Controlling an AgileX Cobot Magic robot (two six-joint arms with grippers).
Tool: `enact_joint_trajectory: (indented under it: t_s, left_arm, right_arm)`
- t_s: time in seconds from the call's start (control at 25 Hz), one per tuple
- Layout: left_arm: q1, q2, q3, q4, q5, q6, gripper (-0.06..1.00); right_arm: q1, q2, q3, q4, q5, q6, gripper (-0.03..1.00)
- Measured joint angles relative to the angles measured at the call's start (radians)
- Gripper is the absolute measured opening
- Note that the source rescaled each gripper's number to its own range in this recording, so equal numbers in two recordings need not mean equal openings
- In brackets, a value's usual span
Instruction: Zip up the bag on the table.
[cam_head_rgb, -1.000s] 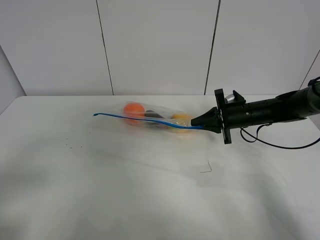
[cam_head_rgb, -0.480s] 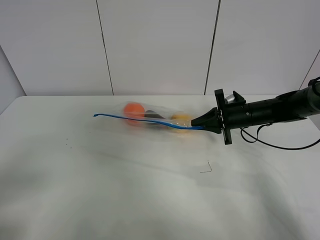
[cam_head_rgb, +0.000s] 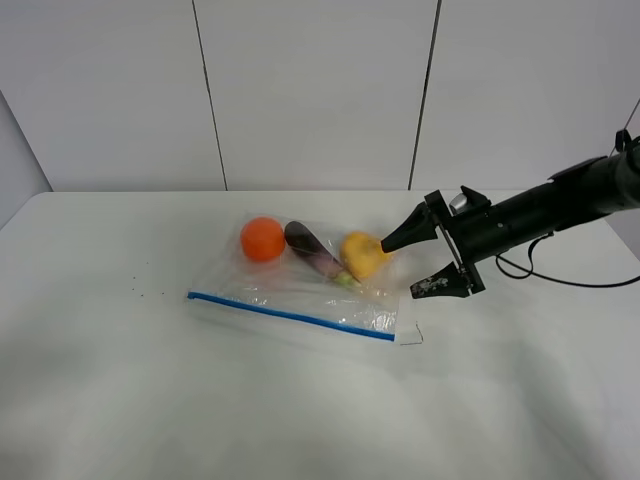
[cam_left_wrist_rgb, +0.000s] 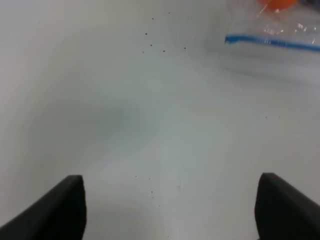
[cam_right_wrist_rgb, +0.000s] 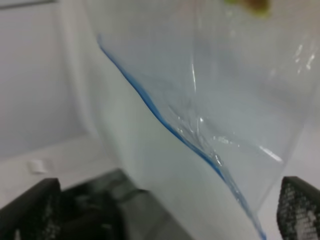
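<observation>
My right claw (cam_head_rgb: 414, 265) hangs just off the right end of the bag (cam_head_rgb: 300, 285), its 2 fingers spread wide and gripping nothing; one fingertip (cam_head_rgb: 392, 240) sits right beside the yellow pear (cam_head_rgb: 362, 254), the other lower one is just past the bag's right corner. The bag lies flat on the white table (cam_head_rgb: 150, 400), a little behind the middle of it, with the blue zipper strip (cam_head_rgb: 290, 315) along its near edge, running from the left down toward the right. Through the clear plastic I see 3 things in a row along the far side: an orange (cam_head_rgb: 262, 239) on the left, a purple eggplant (cam_head_rgb: 312, 250) in the middle, and the pear on the right. From my right wrist, the plastic and the blue strip (cam_right_wrist_rgb: 165, 122) fill the view close up, between my 2 dark finger pads (cam_right_wrist_rgb: 30, 207). My left claw (cam_left_wrist_rgb: 170, 212) is also spread wide and empty, hovering above bare table with the bag's left corner (cam_left_wrist_rgb: 235, 39) well ahead of it. A few dark specks (cam_left_wrist_rgb: 160, 47) dot the table there.
</observation>
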Motion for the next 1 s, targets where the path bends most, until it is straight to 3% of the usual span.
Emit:
enact_joint_trajectory:
  t_s: [0.32,0.44,0.6,0.8,1.0]
  left_arm:
    - [0.0,0.0,0.0,0.0,-0.001,0.0,0.99]
    - [0.0,0.0,0.0,0.0,-0.001,0.0,0.99]
    - [0.0,0.0,0.0,0.0,-0.001,0.0,0.99]
    - [0.0,0.0,0.0,0.0,-0.001,0.0,0.99]
    - [0.0,0.0,0.0,0.0,-0.001,0.0,0.99]
  right_arm:
    - [0.011,-0.021,-0.349,-0.69,0.0,0.4,0.97]
    - [0.01,-0.045,-0.387,-0.844,-0.001,0.457,0.97]
    - [0.01,-0.074,-0.388,-0.93,0.002,0.49,0.97]
    - [0.01,-0.136,-0.36,-0.939,0.001,0.494,0.97]
    - [0.01,-0.259,-0.239,-0.946,0.001,0.495,0.97]
